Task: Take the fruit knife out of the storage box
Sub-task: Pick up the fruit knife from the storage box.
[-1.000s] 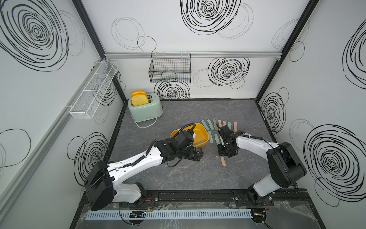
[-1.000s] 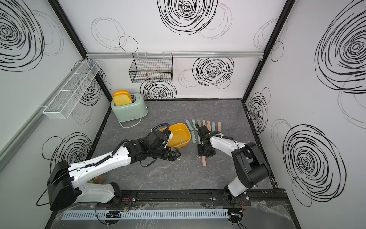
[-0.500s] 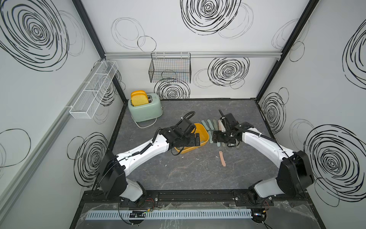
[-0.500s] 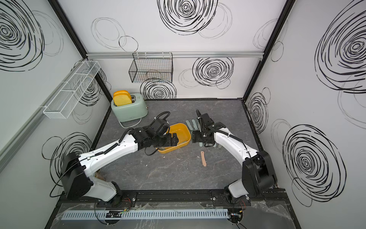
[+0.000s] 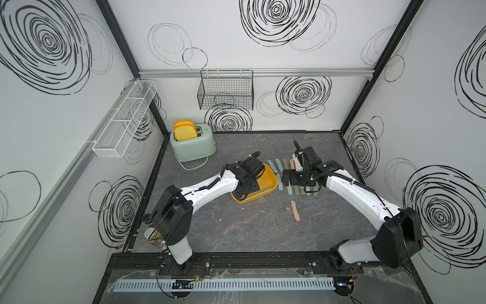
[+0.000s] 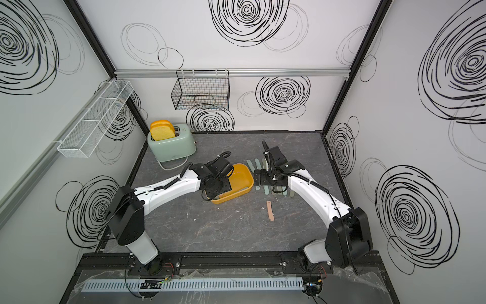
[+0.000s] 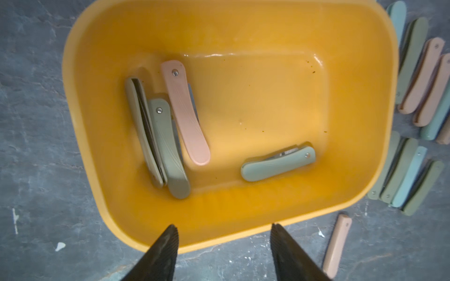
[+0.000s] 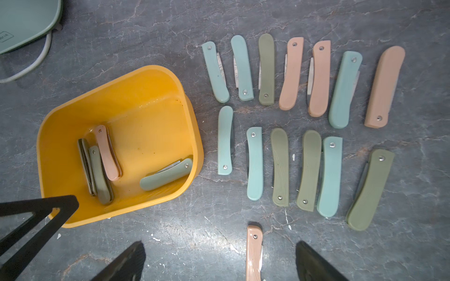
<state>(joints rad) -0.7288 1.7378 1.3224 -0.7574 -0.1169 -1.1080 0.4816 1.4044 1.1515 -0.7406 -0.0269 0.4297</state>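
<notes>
While inside storage box (image 7: 219, 219), knives (image 7: 185, 112) beyond fingers (image 7: 160, 258)

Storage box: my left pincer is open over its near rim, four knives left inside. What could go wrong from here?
1. The left pincer hangs above the storage box at its near wall. A straight descent could strike the rim and shove the box into the laid-out knives close beside it.
2. The pink knife, olive knife and beige knife lie bunched together, so one grasp may catch two.
</notes>
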